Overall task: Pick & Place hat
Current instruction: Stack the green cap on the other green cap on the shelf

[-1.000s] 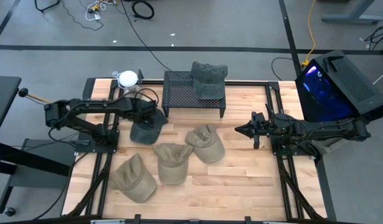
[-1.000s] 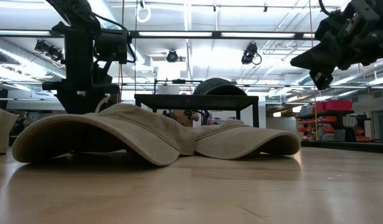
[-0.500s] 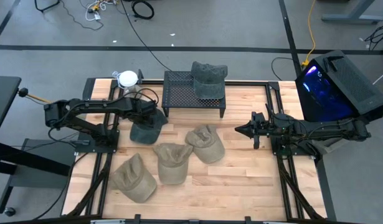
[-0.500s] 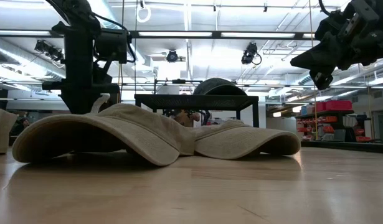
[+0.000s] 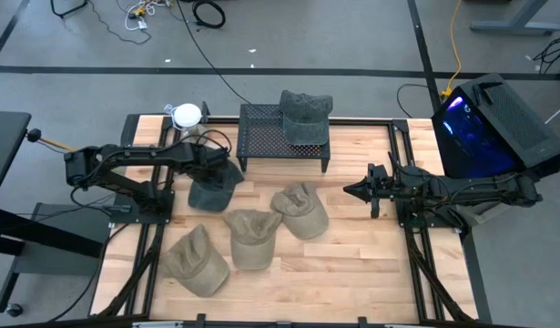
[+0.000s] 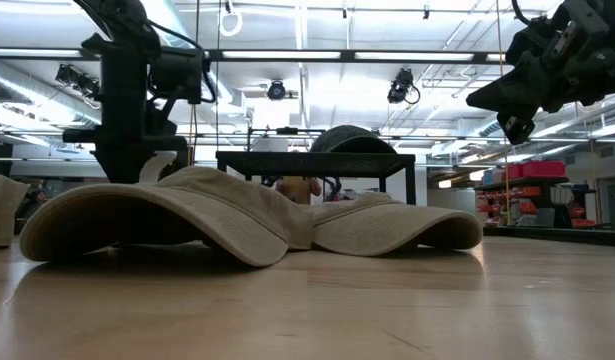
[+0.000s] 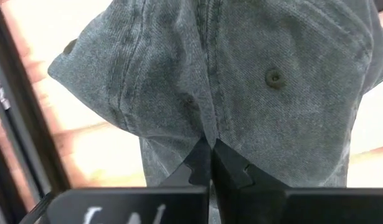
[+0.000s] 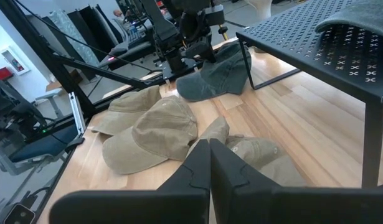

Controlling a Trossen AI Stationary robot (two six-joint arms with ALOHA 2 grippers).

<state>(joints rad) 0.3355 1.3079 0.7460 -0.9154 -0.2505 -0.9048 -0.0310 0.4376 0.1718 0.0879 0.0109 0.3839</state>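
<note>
A dark grey hat (image 5: 212, 193) lies on the wooden table at the far left, in front of a black perforated rack (image 5: 261, 137). My left gripper (image 5: 227, 173) stands over its crown (image 7: 253, 74), shut on the cloth. A second grey hat (image 5: 305, 117) rests on the rack's top. My right gripper (image 5: 348, 190) hangs shut at the table's right, clear of everything, with nothing between its fingers (image 8: 209, 146). My left gripper pinches a raised fold of the crown's cloth (image 7: 207, 127) along a seam, between its two fingertips (image 7: 225, 165). The fingers come from above and point down. The hat lies on the table under them, its crown puckered toward the pinch.
Three tan hats lie on the table's middle and near left (image 5: 196, 260), (image 5: 251, 237), (image 5: 300, 210). A white round object (image 5: 187, 115) sits at the far left corner. Black frame rails run along both table sides. Bare wood shows at the near right.
My left gripper has shut on the grey hat's crown while staying in place. The hat stays on the table.
</note>
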